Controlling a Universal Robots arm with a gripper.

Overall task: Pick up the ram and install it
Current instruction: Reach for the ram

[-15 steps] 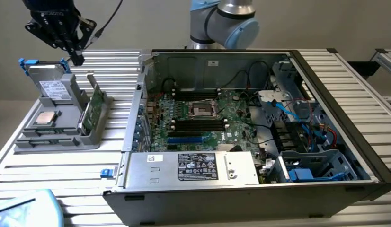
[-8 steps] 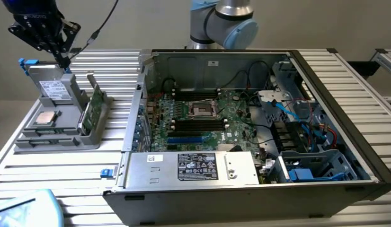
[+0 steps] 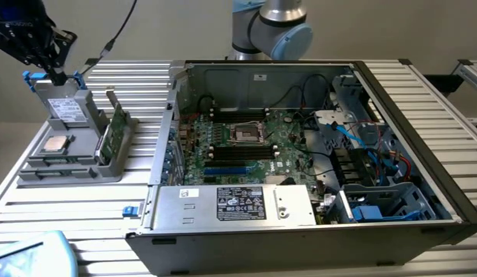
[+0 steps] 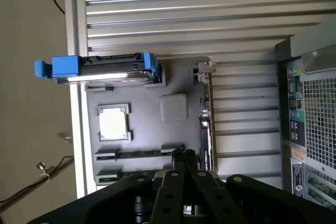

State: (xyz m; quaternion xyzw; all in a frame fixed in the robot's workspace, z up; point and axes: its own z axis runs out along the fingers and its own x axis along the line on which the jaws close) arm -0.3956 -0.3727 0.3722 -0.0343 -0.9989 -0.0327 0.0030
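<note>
The ram (image 3: 114,131) is a dark-green stick standing on its long edge in the side rack of a grey parts tray (image 3: 69,173), at the exterior view's left. The wrist view looks down on its thin edge (image 4: 206,127). My gripper (image 3: 60,76) hangs high above the tray's middle, in front of a drive with blue clips (image 3: 65,108), apart from the ram. Its black fingers (image 4: 178,157) are pressed together, and the gripper (image 4: 186,157) holds nothing. The motherboard's black ram slots (image 3: 237,151) lie inside the open computer case (image 3: 412,98).
A square silver processor (image 3: 55,144) rests in the tray, also seen from the wrist (image 4: 114,123). The tray stands on a ribbed aluminium table (image 3: 69,208). Cables, a power supply (image 3: 232,205) and blue drive cages crowd the case. A cable hangs near the gripper.
</note>
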